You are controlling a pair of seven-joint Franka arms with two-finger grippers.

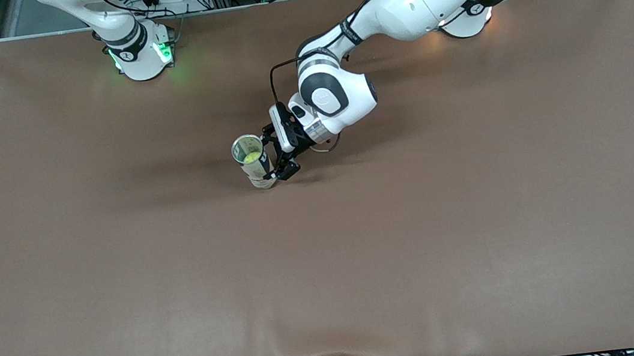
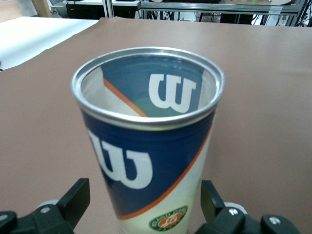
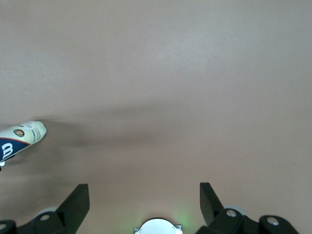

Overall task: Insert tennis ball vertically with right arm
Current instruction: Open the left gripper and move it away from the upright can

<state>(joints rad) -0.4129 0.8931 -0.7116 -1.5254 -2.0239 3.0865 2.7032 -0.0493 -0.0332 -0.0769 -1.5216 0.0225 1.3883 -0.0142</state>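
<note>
Item: tennis ball (image 1: 251,157), yellow-green, sunk inside the upright can (image 1: 255,164) mid-table. My left gripper (image 1: 277,160) straddles the can low down, fingers spread, not pinching. My right gripper (image 3: 144,204) waits spread over bare table (image 1: 421,238). Judged light, fuzzy, springy; can thin-walled, tippy, best held low.

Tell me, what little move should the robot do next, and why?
Probably pull the left gripper straight back from the can. The can stands upright with the tennis ball already inside, and the fingers stand open beside it. The right gripper waits open.
</note>
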